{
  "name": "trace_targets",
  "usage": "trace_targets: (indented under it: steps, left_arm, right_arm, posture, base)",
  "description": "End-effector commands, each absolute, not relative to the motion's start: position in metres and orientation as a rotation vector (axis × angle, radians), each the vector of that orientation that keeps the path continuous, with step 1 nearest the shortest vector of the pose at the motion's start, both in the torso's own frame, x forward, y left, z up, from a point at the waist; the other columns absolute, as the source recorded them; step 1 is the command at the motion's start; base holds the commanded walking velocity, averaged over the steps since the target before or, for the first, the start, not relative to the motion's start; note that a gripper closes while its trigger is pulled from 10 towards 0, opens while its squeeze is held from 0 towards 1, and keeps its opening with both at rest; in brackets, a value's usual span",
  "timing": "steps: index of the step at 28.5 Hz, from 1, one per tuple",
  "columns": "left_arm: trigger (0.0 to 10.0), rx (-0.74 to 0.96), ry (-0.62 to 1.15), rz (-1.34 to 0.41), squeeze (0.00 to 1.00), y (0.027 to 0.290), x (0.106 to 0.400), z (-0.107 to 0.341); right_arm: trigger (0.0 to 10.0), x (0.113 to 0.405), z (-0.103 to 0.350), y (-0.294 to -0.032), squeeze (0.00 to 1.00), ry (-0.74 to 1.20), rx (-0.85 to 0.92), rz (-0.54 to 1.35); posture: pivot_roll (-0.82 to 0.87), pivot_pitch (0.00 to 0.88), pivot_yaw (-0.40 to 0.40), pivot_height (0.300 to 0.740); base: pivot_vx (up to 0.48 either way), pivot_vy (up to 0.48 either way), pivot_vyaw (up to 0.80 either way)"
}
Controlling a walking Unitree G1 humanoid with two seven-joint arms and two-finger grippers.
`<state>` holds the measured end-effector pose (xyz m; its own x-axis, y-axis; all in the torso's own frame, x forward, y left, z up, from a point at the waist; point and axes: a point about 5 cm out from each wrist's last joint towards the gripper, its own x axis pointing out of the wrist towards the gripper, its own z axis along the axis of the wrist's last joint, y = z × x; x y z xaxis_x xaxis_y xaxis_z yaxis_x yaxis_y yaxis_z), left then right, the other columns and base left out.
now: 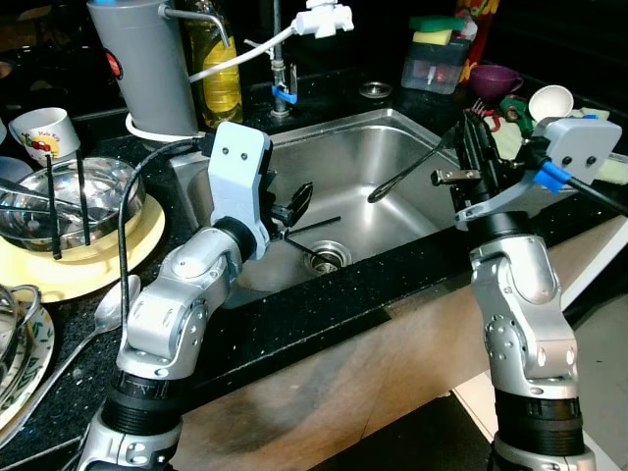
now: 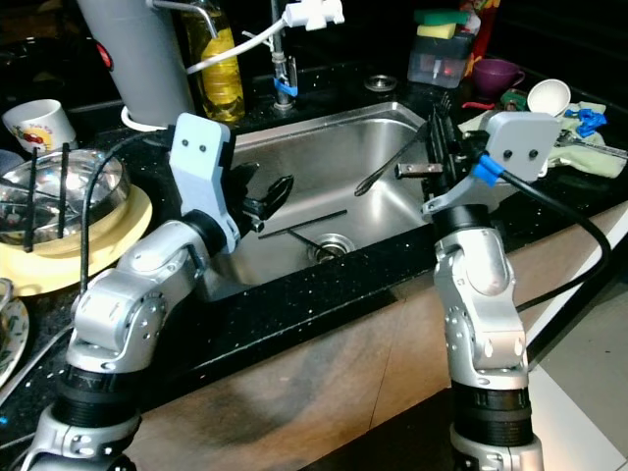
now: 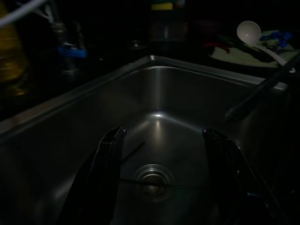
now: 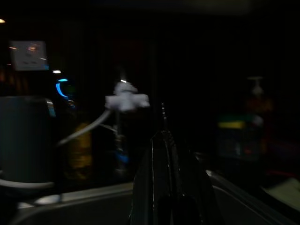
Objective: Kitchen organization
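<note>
My right gripper (image 1: 475, 147) stands at the right rim of the steel sink (image 1: 324, 132), fingers pointing up and shut on a long dark utensil (image 1: 407, 175). The utensil slants down and left over the basin; its dark shaft (image 3: 262, 89) also crosses the left wrist view. My left gripper (image 1: 294, 208) hangs open over the left half of the basin, above the drain (image 3: 152, 177), with nothing between its fingers (image 3: 105, 159). A thin dark stick (image 1: 316, 225) lies on the sink floor near the drain. In the dark right wrist view the fingers (image 4: 164, 187) are pressed together.
A steel bowl (image 1: 69, 201) holding two dark sticks sits on a yellow plate (image 1: 93, 265) at left, beside a cup (image 1: 44, 132) and a spoon (image 1: 113, 304). A grey jug (image 1: 142, 64), oil bottle (image 1: 218, 69) and faucet (image 1: 319, 20) stand behind the sink. A purple cup (image 1: 496, 78) and white scoop (image 1: 549, 101) are at right.
</note>
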<state>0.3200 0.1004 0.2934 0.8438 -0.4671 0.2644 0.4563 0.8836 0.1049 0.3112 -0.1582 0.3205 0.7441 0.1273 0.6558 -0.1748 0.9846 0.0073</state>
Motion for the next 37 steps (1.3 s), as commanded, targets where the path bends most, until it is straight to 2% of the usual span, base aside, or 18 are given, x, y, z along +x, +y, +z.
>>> trace_targets:
  steps: [1, 3, 4, 8, 13, 16, 22, 27, 37]
  left_arm:
    - [10.0, 0.07, -0.289, -0.512, 0.0, 0.101, 0.322, 0.294]
    - [10.0, 0.099, -0.284, -0.545, 0.0, 0.1, 0.322, 0.295]
    - [10.0, 0.183, -0.266, -0.62, 0.0, 0.097, 0.322, 0.296]
    - [10.0, 0.297, -0.214, -0.703, 0.0, 0.096, 0.32, 0.296]
    - [10.0, 0.371, -0.162, -0.762, 0.0, 0.099, 0.316, 0.296]
    - [10.0, 0.375, -0.155, -0.769, 0.0, 0.099, 0.315, 0.296]
    - [10.0, 0.397, -0.11, -0.813, 0.0, 0.101, 0.312, 0.294]
    - [10.0, 0.387, -0.091, -0.844, 0.0, 0.098, 0.31, 0.291]
    - [10.0, 0.406, -0.061, -0.862, 0.0, 0.098, 0.306, 0.289]
  right_arm:
    - [10.0, 0.315, 0.32, -0.156, 0.0, -0.715, 0.07, 0.179]
    - [10.0, 0.32, 0.319, -0.155, 0.0, -0.711, 0.077, 0.19]
    - [10.0, 0.33, 0.319, -0.153, 0.0, -0.708, 0.1, 0.212]
    - [10.0, 0.35, 0.313, -0.149, 0.0, -0.661, 0.148, 0.251]
    - [10.0, 0.373, 0.296, -0.136, 0.0, -0.536, 0.101, 0.318]
    - [10.0, 0.376, 0.293, -0.134, 0.0, -0.52, 0.087, 0.331]
    - [10.0, 0.389, 0.255, -0.109, 0.0, -0.356, -0.102, 0.456]
    - [10.0, 0.391, 0.237, -0.096, 0.0, -0.306, -0.146, 0.511]
    - [10.0, 0.398, 0.215, -0.086, 0.0, -0.134, -0.317, 0.595]
  posture:
    - [-0.08, 0.156, -0.011, 0.74]
    - [-0.08, 0.161, -0.013, 0.74]
    - [-0.08, 0.161, -0.013, 0.74]
    - [-0.08, 0.161, -0.013, 0.74]
    - [-0.07, 0.172, -0.005, 0.74]
    - [-0.07, 0.173, -0.007, 0.74]
    - [-0.06, 0.178, -0.01, 0.74]
    - [-0.07, 0.179, -0.008, 0.74]
    - [-0.06, 0.179, -0.009, 0.74]
  base:
    - [0.0, 0.0, 0.0]
    - [0.0, 0.0, 0.0]
    - [0.0, 0.0, 0.0]
    - [0.0, 0.0, 0.0]
    - [0.0, 0.0, 0.0]
    - [0.0, 0.0, 0.0]
    - [0.0, 0.0, 0.0]
    - [0.0, 0.0, 0.0]
    - [0.0, 0.0, 0.0]
